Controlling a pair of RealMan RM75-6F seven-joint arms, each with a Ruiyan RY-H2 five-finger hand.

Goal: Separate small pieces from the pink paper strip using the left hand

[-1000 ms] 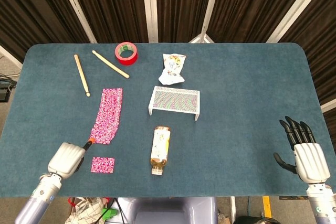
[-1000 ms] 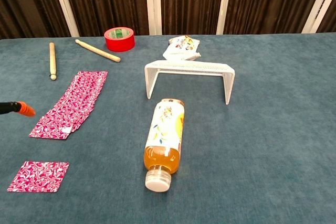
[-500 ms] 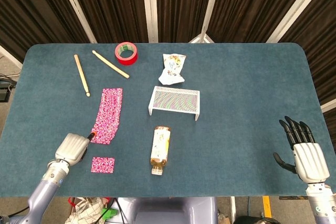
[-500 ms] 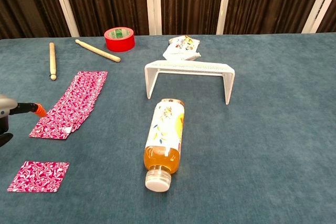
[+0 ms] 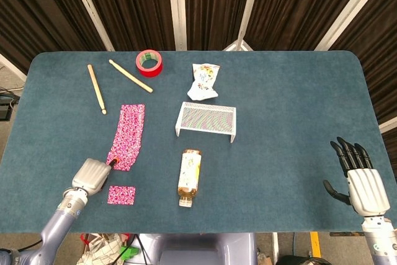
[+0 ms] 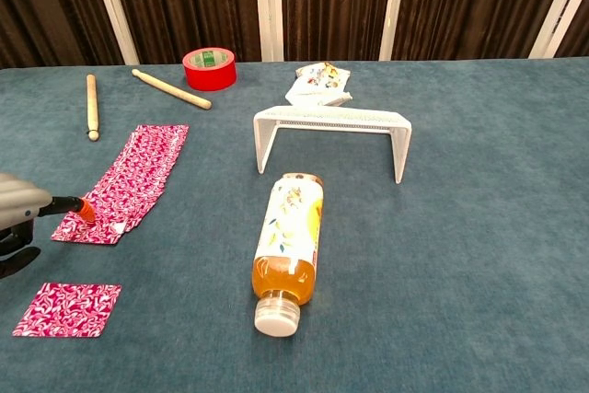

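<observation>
The pink patterned paper strip (image 5: 127,136) (image 6: 129,181) lies flat on the blue table, left of centre. A small square piece (image 5: 121,195) (image 6: 66,309) lies apart from it near the front edge. My left hand (image 5: 91,175) (image 6: 17,218) is at the strip's near end, holding nothing. One orange-tipped finger (image 6: 85,210) reaches out onto the strip's near corner, and dark fingers curl below it. My right hand (image 5: 360,181) hovers open at the table's front right, far from the paper, and shows only in the head view.
An orange drink bottle (image 5: 189,177) lies on its side right of the strip. Behind it stands a white wire rack (image 5: 206,120). A snack packet (image 5: 205,81), a red tape roll (image 5: 149,62) and two wooden sticks (image 5: 96,88) (image 5: 130,76) lie further back.
My left hand has moved right and forward, bringing its orange fingertip from beside the strip onto the strip's near corner. The right hand has not moved.
</observation>
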